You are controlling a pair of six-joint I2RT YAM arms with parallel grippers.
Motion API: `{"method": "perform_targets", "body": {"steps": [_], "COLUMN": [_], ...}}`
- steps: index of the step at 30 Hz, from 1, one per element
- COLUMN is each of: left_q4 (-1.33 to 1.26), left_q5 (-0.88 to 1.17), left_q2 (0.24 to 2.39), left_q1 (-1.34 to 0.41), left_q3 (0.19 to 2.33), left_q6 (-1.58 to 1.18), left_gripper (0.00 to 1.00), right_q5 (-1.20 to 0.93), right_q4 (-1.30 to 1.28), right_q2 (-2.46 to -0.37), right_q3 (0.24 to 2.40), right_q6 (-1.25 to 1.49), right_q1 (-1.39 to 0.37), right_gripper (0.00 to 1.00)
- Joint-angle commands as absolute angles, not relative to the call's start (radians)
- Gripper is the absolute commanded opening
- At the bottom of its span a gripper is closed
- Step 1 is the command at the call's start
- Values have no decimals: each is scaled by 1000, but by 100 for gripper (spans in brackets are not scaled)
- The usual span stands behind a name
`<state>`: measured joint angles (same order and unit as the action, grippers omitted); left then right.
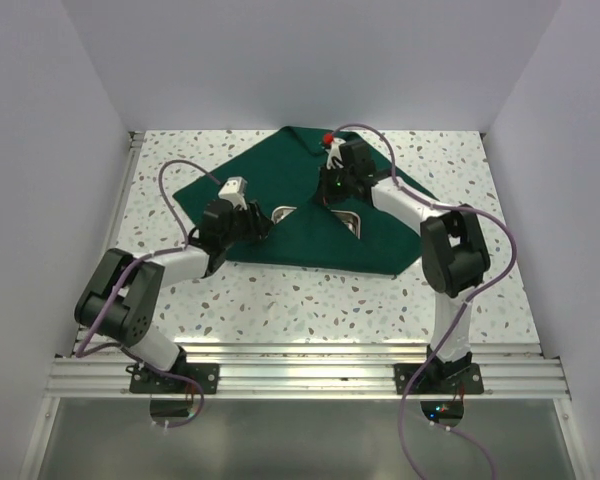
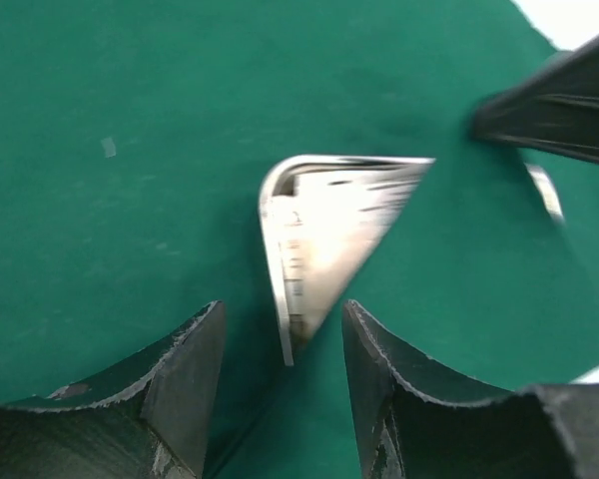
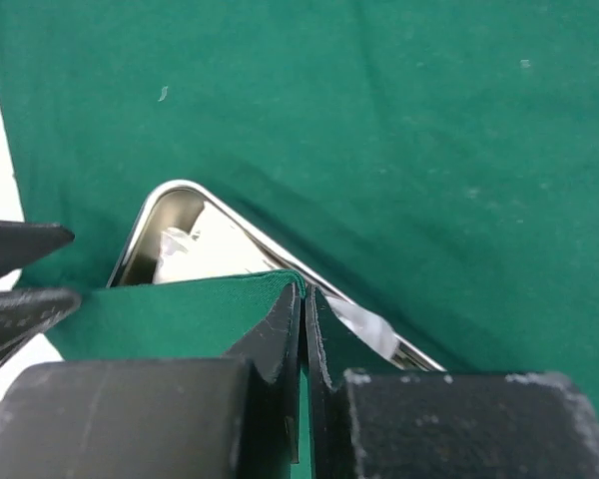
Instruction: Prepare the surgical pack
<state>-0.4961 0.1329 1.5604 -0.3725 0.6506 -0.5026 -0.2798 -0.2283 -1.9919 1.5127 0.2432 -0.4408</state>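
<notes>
The surgical pack is a dark green fabric sheet (image 1: 270, 175) spread on the table, with one flap folded over the steel tray (image 1: 352, 225). Two tray corners still show on either side of that flap. My right gripper (image 1: 326, 196) is shut on the flap's folded edge (image 3: 280, 282), just above the tray (image 3: 185, 249). My left gripper (image 1: 264, 226) stands open over the fabric, its fingers (image 2: 185, 374) apart with nothing between them. The bare tray corner (image 2: 324, 225) lies just ahead of its jaws. The rest of the tray is hidden under the fabric.
The speckled table (image 1: 310, 300) is walled in by white panels on three sides. An aluminium rail (image 1: 300, 375) carries both arm bases at the near edge. The right arm's fingers (image 2: 559, 110) reach into the left wrist view at the upper right.
</notes>
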Motion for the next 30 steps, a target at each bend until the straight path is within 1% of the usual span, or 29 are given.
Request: {"method": "perform_targets", "body": {"steps": [1,8,17,19,20,23,24,25,26,27,30], "left_q4": [-410,-371,-328,-322,-315,-278,-272,-265,-261,-261,-262], "left_q5": [31,58,74,74,74,63,54,49,40,38,55], "left_q2": [1614,1701,1796,1804,1807,1825,1830,1832,1830,1829,1827], "left_q1": [-367,-367,-368,-368,-368,-368,-368,-368,-367,-367,-368], "left_q3": [729,811,925,936,949,985,991,994,996,996,1000], "left_q6": [-474,-472,-460,-451,-446,-434,-431,-425,-422,-417,-410], "left_gripper": [54,54,52,47,39,28,17,13,7,4,4], "right_q5": [-298,-304,-302,-299,-296,-288,-287,-285,-282,-281,-279], "right_q4": [-233,-218,-219,-227,-232,-255,-256,-261,-264,-267,-284], "right_q2": [-1996,-1953,-1967,-1979,-1985,-2016,-2020,-2034,-2039,-2043,-2069], "right_q3": [1574,1522,1542,1558,1568,1608,1615,1629,1637,1643,1673], "right_q6": [238,229,224,224,222,221,219,219,221,219,213], "right_q1": [-428,-428,-428,-428,-428,-428,-428,-428,-428,-428,-428], "right_gripper": [0,0,0,0,0,0,0,0,0,0,0]}}
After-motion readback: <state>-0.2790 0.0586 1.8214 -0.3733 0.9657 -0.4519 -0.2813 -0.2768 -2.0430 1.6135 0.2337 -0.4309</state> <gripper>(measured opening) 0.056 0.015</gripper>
